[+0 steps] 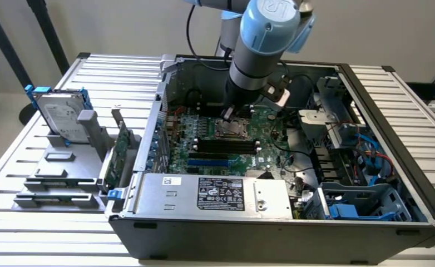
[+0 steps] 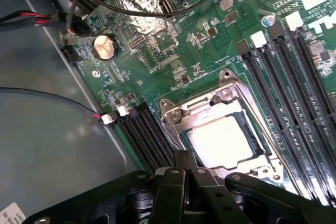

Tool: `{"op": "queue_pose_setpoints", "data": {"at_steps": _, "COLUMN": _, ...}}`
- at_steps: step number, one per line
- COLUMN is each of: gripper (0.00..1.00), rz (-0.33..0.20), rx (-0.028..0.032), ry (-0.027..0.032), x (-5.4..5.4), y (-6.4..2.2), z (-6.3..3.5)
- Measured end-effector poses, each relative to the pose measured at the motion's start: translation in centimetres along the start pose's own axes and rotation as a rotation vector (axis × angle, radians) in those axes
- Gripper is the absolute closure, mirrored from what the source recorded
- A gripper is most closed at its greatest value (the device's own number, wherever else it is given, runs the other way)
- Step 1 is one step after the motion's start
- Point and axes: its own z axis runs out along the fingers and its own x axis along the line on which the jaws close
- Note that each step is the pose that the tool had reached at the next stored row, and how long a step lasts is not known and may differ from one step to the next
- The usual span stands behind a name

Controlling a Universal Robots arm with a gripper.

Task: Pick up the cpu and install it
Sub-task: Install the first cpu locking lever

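Claw (image 2: 185, 174), shut, hovers just beside socket-seated cpu (image 2: 220, 141).

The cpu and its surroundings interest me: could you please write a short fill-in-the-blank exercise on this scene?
1. The cpu lies inside the ____ frame on the green board.
2. The pincer hovers over the cpu with its fingers ____.
3. The hard drive stands ____ the computer case, on the exterior view's left.

Missing words: socket; shut; outside
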Motion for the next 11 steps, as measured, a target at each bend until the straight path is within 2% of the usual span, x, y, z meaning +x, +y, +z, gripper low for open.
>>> {"op": "queue_pose_setpoints", "data": {"at_steps": 11, "gripper": 0.89, "rz": 0.0, "rx": -0.0015, "ry": -0.0025, "x": -1.9, "y": -0.65, "z": -1.78}}
